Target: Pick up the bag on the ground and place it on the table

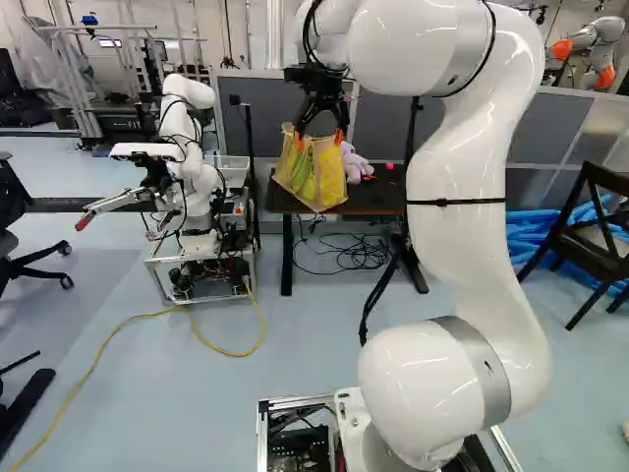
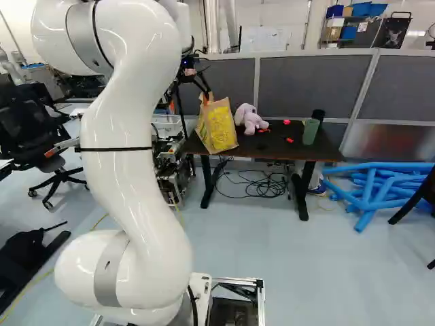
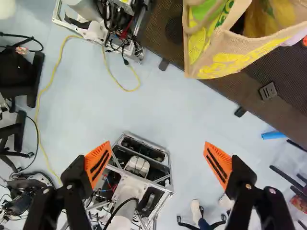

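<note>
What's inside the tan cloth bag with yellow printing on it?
Inside the tan bag, something yellow shows, but I can't tell whether it's a thing or just lining. Its sides hide the bottom.

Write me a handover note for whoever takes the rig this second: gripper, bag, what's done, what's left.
Gripper: open, fingers wide apart with nothing between them, close by the bag's top.
Bag: upright at the front edge of the table, near one end, beside the plush toy. Whether its whole base is on the tabletop, I cannot tell.
Done: bag off the floor, at the table and out of the grip.
Left: probably just drawing the arm back without snagging the bag; I would first check that it stands firm so near the edge.
</note>
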Robot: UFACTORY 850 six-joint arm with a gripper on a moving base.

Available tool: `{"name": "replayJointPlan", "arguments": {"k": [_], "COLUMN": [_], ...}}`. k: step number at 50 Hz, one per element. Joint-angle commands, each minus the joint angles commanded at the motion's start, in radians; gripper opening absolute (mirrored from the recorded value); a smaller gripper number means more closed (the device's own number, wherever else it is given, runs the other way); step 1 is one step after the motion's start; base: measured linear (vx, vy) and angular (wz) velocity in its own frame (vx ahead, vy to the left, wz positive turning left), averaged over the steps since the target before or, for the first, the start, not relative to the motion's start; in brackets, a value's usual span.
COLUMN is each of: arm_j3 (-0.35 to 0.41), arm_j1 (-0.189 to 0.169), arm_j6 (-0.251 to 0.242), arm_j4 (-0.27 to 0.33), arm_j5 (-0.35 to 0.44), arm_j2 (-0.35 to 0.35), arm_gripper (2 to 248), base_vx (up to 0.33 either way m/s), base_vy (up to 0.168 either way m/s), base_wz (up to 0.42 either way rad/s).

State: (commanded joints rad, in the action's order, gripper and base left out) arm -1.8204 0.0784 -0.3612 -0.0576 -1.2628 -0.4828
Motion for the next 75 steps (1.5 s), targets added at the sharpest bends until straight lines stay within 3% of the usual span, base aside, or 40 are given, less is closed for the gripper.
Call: {"name": "replayJointPlan", "arguments": {"k": [38,75], "arm_j3": [0.162,0.446], "arm_j1": [-0.007,-0.02], "arm_j6": [0.034,0.093], "arm_j4": [0.005,0.015], "arm_j5": [0.199,0.55], "arm_j2": [0.071,0.196], "arm_gripper": [247,247], "base_vx": [0.0,0.0], "base_vy": [0.0,0.0], "base_wz": [0.0,0.0]}}
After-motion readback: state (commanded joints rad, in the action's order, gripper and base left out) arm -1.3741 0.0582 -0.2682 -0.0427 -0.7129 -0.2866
